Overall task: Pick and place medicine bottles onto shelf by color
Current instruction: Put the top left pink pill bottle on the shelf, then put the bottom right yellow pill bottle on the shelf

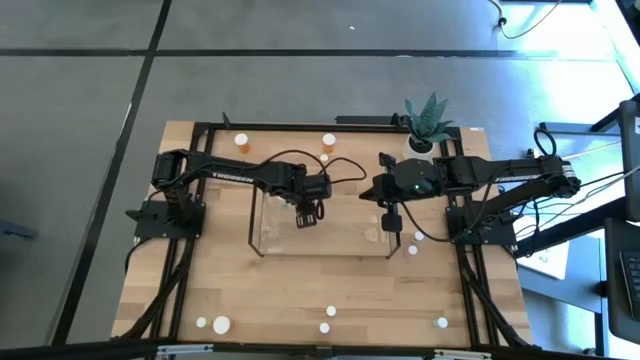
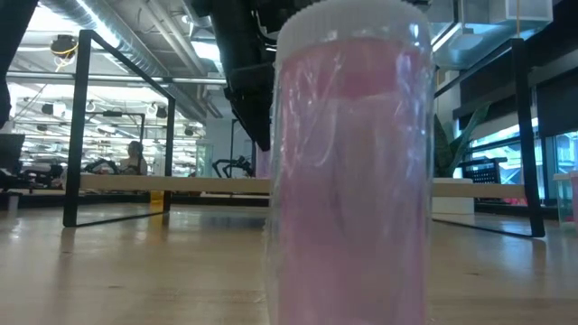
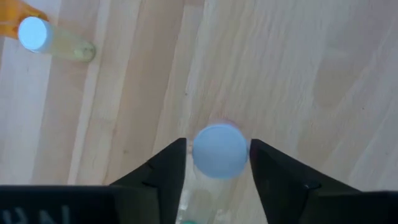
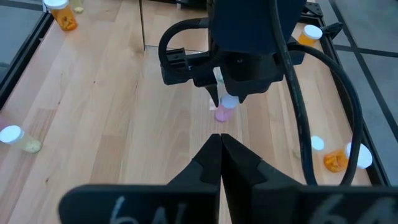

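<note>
Left end effector (image 1: 307, 216) poised over the clear shelf (image 1: 262, 246) at bench centre, pointing down at a slight tilt. Its wrist view shows the fingers (image 3: 163, 167) standing apart either side of a white-capped pink bottle (image 3: 219, 150), narrow gaps on both sides — not clamped. The bottle sits upright beneath it; from the right wrist view it rests on the shelf surface (image 4: 224, 109), so this reads as a release rather than a pick. The steep approach likely keeps the small bottle from tipping. Right end effector (image 1: 393, 222) waits just at three o'clock of the shelf, fingers (image 4: 219, 155) pressed together, holding nothing. Other bottles are scattered: orange ones (image 1: 241, 141) at the bench's twelve o'clock edge, several white-capped ones (image 1: 221, 324) along six o'clock. Another pink bottle (image 2: 352, 171) stands right before the low camera — most sorting remains, I judge.
</note>
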{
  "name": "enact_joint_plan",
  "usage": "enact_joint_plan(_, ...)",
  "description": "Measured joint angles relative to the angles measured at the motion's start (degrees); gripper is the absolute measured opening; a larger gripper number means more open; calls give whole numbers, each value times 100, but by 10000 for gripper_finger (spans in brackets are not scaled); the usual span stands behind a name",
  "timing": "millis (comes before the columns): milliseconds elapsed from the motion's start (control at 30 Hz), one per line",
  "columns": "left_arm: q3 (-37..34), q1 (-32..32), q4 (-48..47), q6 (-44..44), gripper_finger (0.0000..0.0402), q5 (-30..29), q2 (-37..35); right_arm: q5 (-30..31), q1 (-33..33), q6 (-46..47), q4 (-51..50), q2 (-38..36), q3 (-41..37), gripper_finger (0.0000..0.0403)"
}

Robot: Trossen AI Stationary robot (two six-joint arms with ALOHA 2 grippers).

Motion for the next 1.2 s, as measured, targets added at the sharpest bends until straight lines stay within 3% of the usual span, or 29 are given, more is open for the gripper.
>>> enact_joint_plan(467, 2, -2, -49, 6, 291, -88, -28, 0, -2, -1, 0, 0, 1, 10)
enact_joint_plan(800, 11, -273, -267, -322, 298, -291, -676, 0, -2, -2, 0, 0, 0, 10)
enact_joint_plan(1200, 11, -1822, -317, -740, 293, -1132, -1429, 0, 0, -2, 2, 0, 2, 10)
